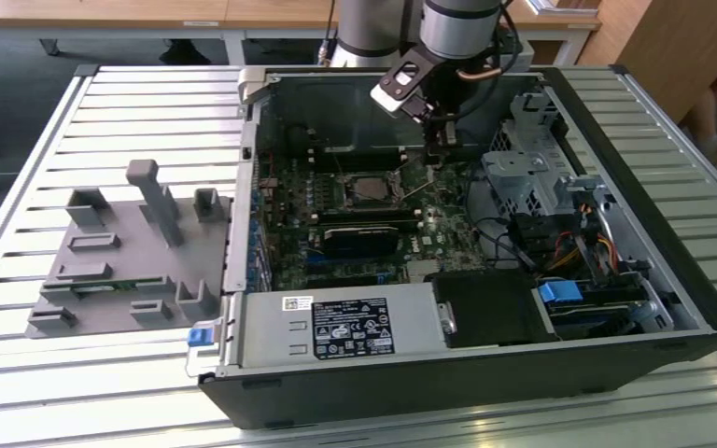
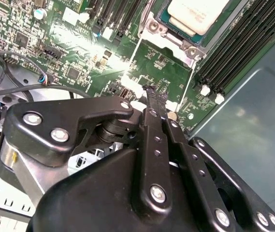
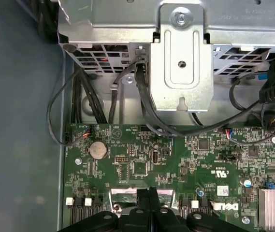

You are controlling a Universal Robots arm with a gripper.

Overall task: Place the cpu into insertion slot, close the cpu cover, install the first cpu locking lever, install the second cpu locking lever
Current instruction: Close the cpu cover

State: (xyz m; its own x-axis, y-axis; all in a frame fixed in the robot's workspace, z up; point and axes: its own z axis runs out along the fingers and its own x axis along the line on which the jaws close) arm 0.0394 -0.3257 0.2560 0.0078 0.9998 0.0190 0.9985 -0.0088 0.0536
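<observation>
1. The computer case lies open on the slatted counter, and the arm reaches down into it over the green circuit board.
2. The end effector is clenched, its fingers pressed flat together with nothing visible between them. It hangs just beside the insertion slot.
3. The cpu is already seated in that slot, pale face up, with the silvery cpu cover framing it. I can't tell whether the cover is fully down.
4. One locking lever and a second locking lever run as thin rods from the socket towards the fingertips; they look unlatched to me.
5. I'd judge the chip light, stiff and fragile, something to hold by its edges only. The levers look like springy wire, best taken at their free ends, and the cover like thin hinged sheet that could bend.
</observation>
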